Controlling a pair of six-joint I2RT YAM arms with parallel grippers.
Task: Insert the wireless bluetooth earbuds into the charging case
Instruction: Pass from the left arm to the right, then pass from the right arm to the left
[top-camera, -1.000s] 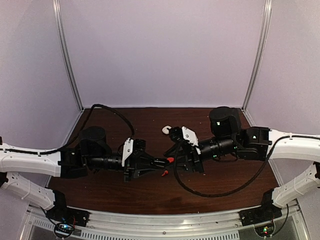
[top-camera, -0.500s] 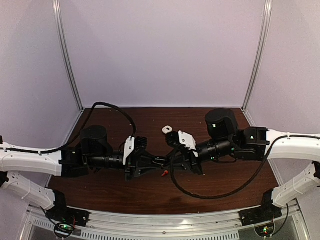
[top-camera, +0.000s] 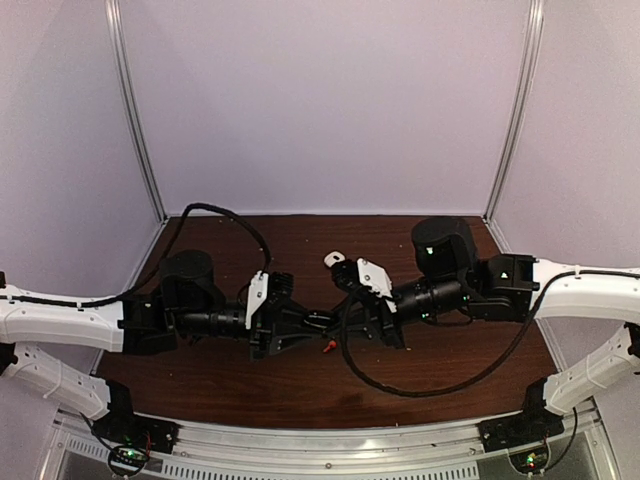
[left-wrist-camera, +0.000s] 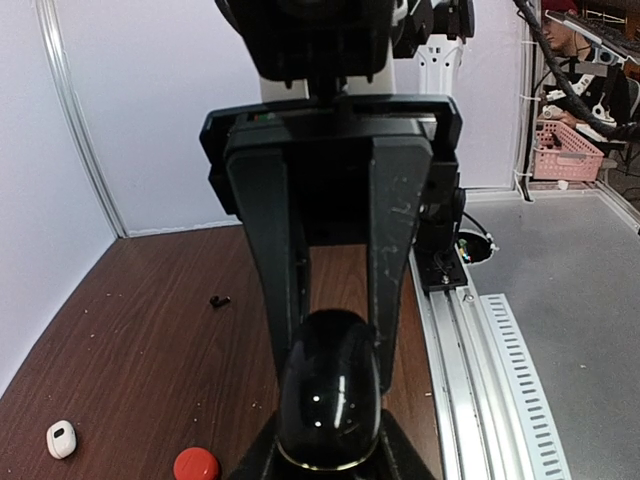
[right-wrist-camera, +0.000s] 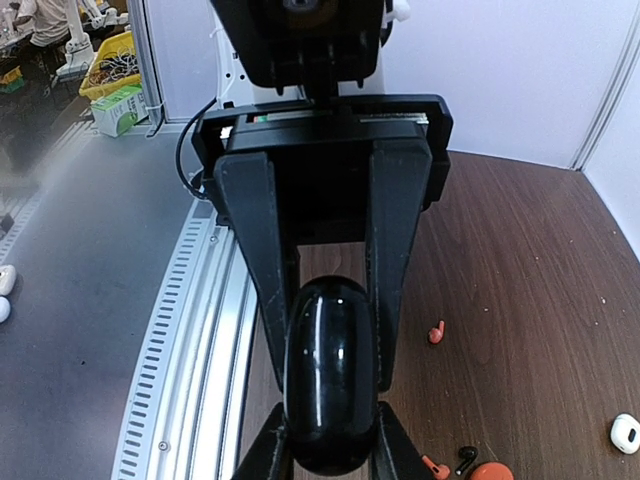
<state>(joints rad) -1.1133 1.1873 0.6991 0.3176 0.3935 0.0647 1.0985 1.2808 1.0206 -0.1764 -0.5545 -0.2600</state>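
The step in hand looks like getting the case ready, not the insertion itself. At the centre of the top view the two arms meet tip to tip above the dark brown wooden table (top-camera: 430, 375). Between them hangs one glossy black oval plastic charging case (right-wrist-camera: 330, 430), clear of the surface.

In the lower middle of the right wrist view, the right gripper (right-wrist-camera: 330, 392) is clenched on that case, a finger pressed to each flank. The left gripper (left-wrist-camera: 337, 385) is clasped on the same case from the opposite end, and the tips of the other arm's fingers show at the bottom edge of each wrist view. No opened lid or socket is visible, so the case appears closed.

The earbuds are not in the case. One small red stemmed plastic earbud (right-wrist-camera: 436, 332) lies on the table right of centre in the right wrist view. A second red earbud (right-wrist-camera: 433, 467) and a small black stemmed earbud (right-wrist-camera: 466, 458) lie at the lower right. Just beside them is a round red plastic case (right-wrist-camera: 490, 472), and a white pebble-shaped case (right-wrist-camera: 626, 432) sits by the right edge.

My reading is that the next move calls for one gripper to hold the case steady while the other frees itself. The free gripper would then pry the lid open or fetch an earbud, keeping the smooth shell from slipping.
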